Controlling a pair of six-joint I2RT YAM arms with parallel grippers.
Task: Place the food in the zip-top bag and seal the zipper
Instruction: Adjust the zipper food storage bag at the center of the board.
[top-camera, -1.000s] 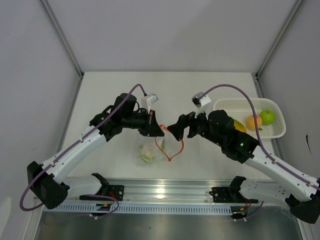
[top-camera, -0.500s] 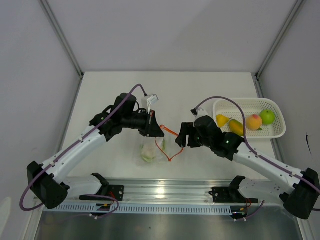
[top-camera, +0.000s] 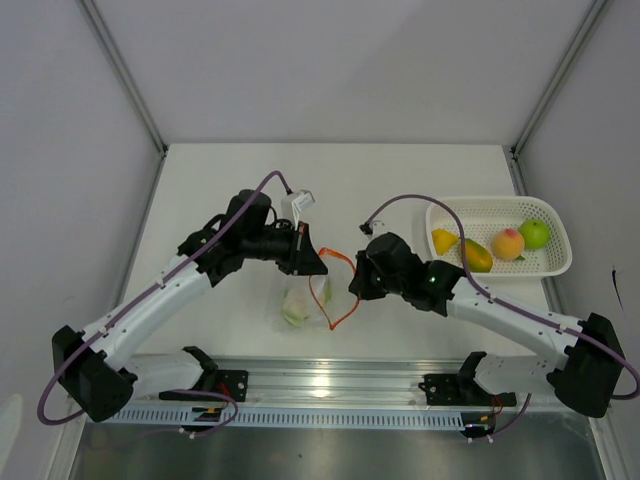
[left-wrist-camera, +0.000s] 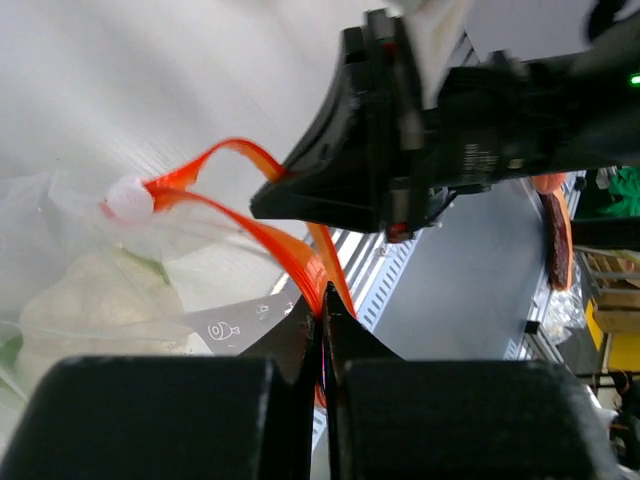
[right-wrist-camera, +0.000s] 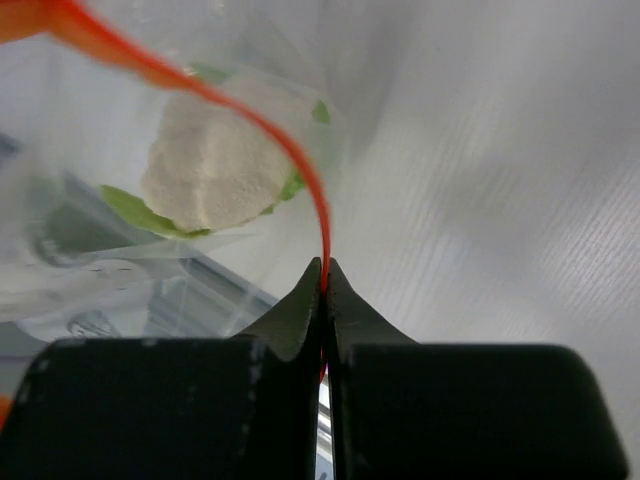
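Right gripper (top-camera: 355, 285) swung in and clamped the orange-red plastic zipper strip (right-wrist-camera: 300, 170); left gripper (left-wrist-camera: 322, 310) pinches it too. Only the white-and-green leafy vegetable (top-camera: 295, 305) is bagged; the fruits (top-camera: 508, 243) are still out.

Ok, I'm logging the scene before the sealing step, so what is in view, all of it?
table: one, white, under everything
bag: one, clear, mid-table between the arms
zipper: one, orange-red, along the bag's mouth, standing open in a loop
vegetable: one, white and green, inside the bag
basket: one, white mesh, right side of the table
yellow fruit: one, yellow, basket's left end
orange fruit: one, orange-yellow, in the basket, right of the yellow fruit
peach: one, orange-pink, mid-basket
apple: one, green, basket's right part
left arm: one, white and black, jaws shut on the zipper
right arm: one, white and black, jaws shut on the zipper
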